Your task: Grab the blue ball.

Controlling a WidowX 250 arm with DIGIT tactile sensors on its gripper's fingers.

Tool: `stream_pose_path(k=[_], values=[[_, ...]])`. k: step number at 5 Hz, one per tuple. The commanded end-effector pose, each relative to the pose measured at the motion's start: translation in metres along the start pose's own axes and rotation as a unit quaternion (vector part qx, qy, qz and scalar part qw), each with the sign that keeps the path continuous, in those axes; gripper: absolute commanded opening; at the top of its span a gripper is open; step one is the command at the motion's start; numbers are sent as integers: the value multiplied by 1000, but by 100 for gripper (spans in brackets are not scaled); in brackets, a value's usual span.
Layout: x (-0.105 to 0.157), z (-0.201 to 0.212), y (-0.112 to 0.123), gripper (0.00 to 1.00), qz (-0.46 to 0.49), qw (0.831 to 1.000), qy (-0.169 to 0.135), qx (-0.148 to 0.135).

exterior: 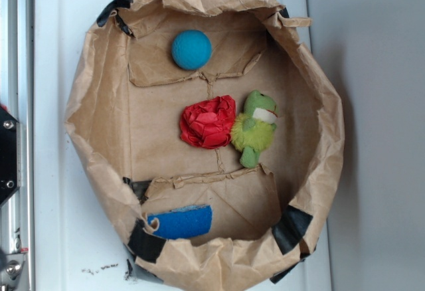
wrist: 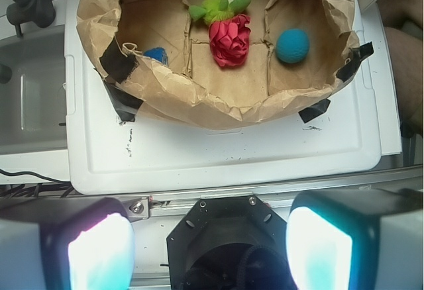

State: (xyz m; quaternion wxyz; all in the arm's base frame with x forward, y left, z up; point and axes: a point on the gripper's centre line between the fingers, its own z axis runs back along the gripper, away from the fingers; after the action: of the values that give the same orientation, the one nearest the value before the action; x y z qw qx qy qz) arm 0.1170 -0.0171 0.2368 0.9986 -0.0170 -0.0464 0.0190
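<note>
Blue ball (exterior: 192, 50) sitting on the floor of the brown paper bag (exterior: 99, 105), up by the rolled rim nearest the worktop's (exterior: 50, 191) top edge as the exterior view frames it. Resting alone, clear of everything else in there. Below it, mid-bag, a red paper wad (exterior: 208, 121) pressed right against a green plush frog (exterior: 255, 128), the two touching side by side. Down at the opposite end, a flat deep-blue block (exterior: 180, 222) lying just inside the rim, partly tucked under a paper fold. Black tape (exterior: 290, 228) patching the bag at several spots along the rim.

Over to the wrist view: same bag at the far edge of the white worktop, ball showing at the right end, wad and frog in the middle, only a sliver of the blue block peeking past the left rim. Fingers (wrist: 99, 253) glowing pale at the bottom corners of the picture, spread wide apart, gripping nothing. Gripper (wrist: 209, 253) hanging back beyond the worktop's near edge, well apart from the bag and from the ball. Metal rail running along that near edge, directly under the gripper body. Bare white worktop between rail and bag, a few dark specks on it.
</note>
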Motion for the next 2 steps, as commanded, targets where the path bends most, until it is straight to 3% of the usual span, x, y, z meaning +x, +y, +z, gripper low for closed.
stream_pose_path(k=[1,2], values=[[0,0,0,100,0,1000,0,0],[30,-4,2,100,-26,1000,-14,-5]])
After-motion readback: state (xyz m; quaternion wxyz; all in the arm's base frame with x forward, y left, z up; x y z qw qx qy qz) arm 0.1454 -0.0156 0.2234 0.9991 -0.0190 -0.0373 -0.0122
